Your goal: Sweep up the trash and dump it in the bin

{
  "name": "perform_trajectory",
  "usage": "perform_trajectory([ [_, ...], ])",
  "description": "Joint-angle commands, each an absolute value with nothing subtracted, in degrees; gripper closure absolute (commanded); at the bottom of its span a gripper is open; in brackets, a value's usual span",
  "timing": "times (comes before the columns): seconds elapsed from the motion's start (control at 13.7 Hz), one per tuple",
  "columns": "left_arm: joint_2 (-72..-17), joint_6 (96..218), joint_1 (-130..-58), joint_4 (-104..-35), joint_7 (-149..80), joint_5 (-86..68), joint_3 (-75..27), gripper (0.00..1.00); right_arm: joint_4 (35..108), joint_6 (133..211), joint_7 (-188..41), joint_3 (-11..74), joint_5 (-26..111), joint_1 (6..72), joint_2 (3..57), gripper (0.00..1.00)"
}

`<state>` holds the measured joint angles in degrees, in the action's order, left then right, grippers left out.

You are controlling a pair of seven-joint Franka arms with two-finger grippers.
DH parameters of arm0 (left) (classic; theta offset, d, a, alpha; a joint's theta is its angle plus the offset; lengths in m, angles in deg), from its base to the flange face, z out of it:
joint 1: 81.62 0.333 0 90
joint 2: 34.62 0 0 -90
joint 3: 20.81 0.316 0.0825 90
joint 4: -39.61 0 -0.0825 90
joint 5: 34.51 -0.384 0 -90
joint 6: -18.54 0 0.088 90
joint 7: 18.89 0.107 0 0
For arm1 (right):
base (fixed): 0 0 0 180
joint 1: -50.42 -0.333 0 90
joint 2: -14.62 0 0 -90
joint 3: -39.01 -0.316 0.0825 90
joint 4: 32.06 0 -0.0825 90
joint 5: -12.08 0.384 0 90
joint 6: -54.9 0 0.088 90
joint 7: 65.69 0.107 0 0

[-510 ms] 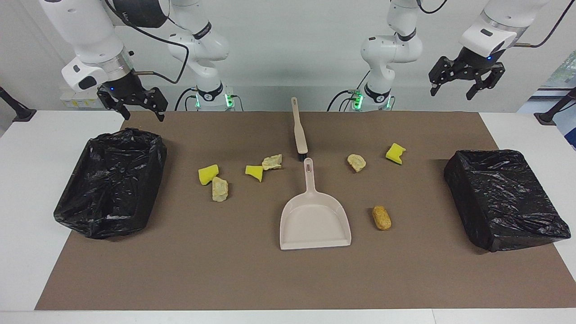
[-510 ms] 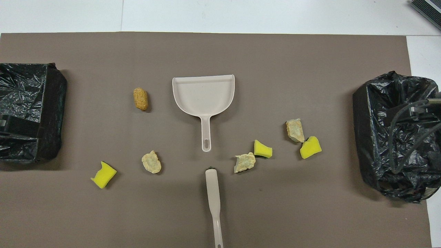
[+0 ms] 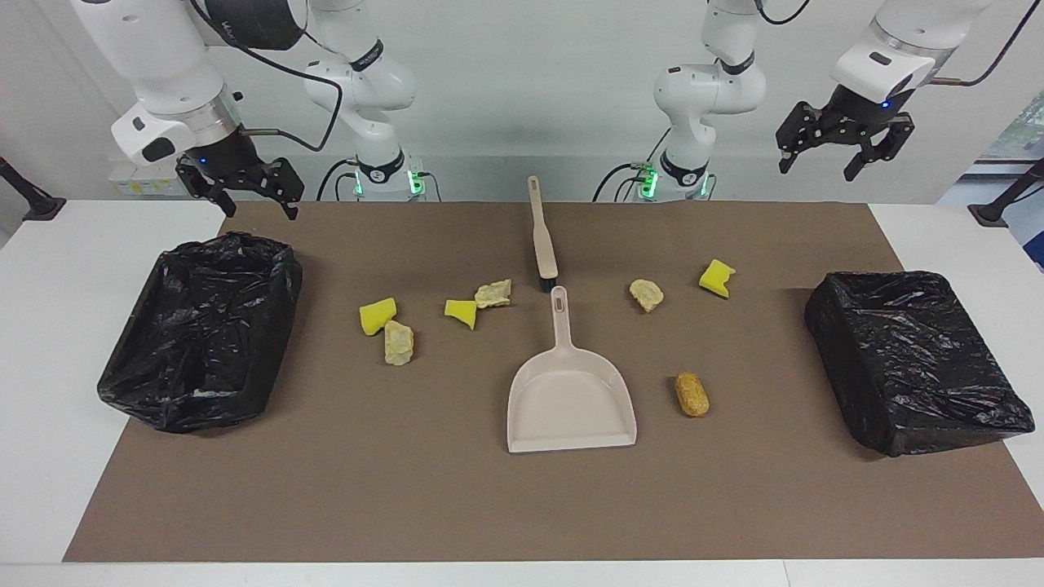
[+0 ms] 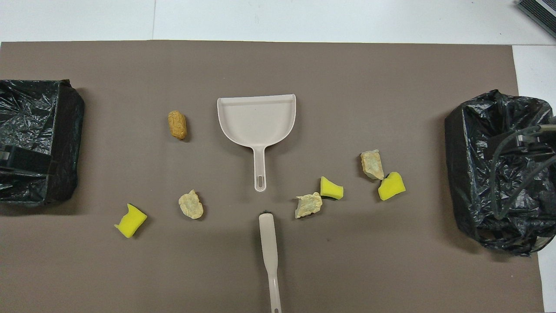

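**Kickoff: nothing swept, both tools untouched**

Bench (image 3: pixel 49 326) under a brown mat (image 3: pixel 408 489), with one black-lined bin (image 3: pixel 163 408) at the right arm's end and a second bin (image 3: pixel 938 416) at the left arm's end. Up high, right end effector (image 3: pixel 245 200) and left end effector (image 3: pixel 844 163), each roughly over its own bin, fingers spread wide, gripping nothing. Mid-mat: dustpan (image 3: pixel 571 399), handle toward the robots, brush (image 3: pixel 542 236) just nearer them. Trash loose on the mat to either side: yellow sponge wedges (image 3: pixel 377 315), beige chunks (image 3: pixel 399 342), one brown lump (image 3: pixel 692 394) beside the pan. Opening step, by the look of it. Next, likely: down onto brush handle and dustpan handle, firm grips, pan lip flat. No brand, label or writing readable anywhere.
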<state>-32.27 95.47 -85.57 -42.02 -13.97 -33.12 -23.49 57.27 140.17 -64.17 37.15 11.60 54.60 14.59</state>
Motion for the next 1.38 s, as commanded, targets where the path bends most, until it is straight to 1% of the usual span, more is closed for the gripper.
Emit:
perform_trajectory([
  [0.0,-31.6,94.4,-85.7,-42.1,-14.1,-33.8,-24.0,0.00,59.3,139.7,-63.6,36.8,12.4,55.0,12.9,0.00],
  [0.15,-31.2,94.5,-85.8,-42.8,-14.1,-33.7,-24.1,0.00,60.8,140.9,-63.8,36.7,12.4,54.9,12.1,0.00],
  [0.29,-31.2,94.5,-85.8,-42.8,-14.1,-33.6,-24.1,0.00,60.8,142.5,-63.8,36.5,12.3,53.2,12.3,0.00],
  [0.58,-30.9,94.4,-85.8,-42.9,-14.0,-33.6,-24.2,0.00,60.7,144.9,-63.7,35.7,13.8,52.9,14.4,0.00],
  [0.87,-30.4,93.8,-86.3,-43.7,-14.2,-33.5,-25.0,0.00,60.2,148.2,-59.8,32.2,13.9,52.7,18.0,0.00],
  [0.95,-29.4,94.4,-86.3,-45.5,-14.1,-33.5,-25.0,0.00,60.2,149.6,-57.2,30.8,13.9,52.0,19.0,0.00],
  [1.16,-25.6,96.4,-86.6,-51.5,-14.1,-33.2,-25.1,0.00,60.1,153.2,-47.8,30.7,13.5,45.8,21.5,0.00],
  [1.31,-22.7,97.3,-88.6,-55.6,-14.3,-33.1,-25.4,0.00,59.9,154.8,-40.8,30.7,13.4,41.6,23.9,0.00],
])
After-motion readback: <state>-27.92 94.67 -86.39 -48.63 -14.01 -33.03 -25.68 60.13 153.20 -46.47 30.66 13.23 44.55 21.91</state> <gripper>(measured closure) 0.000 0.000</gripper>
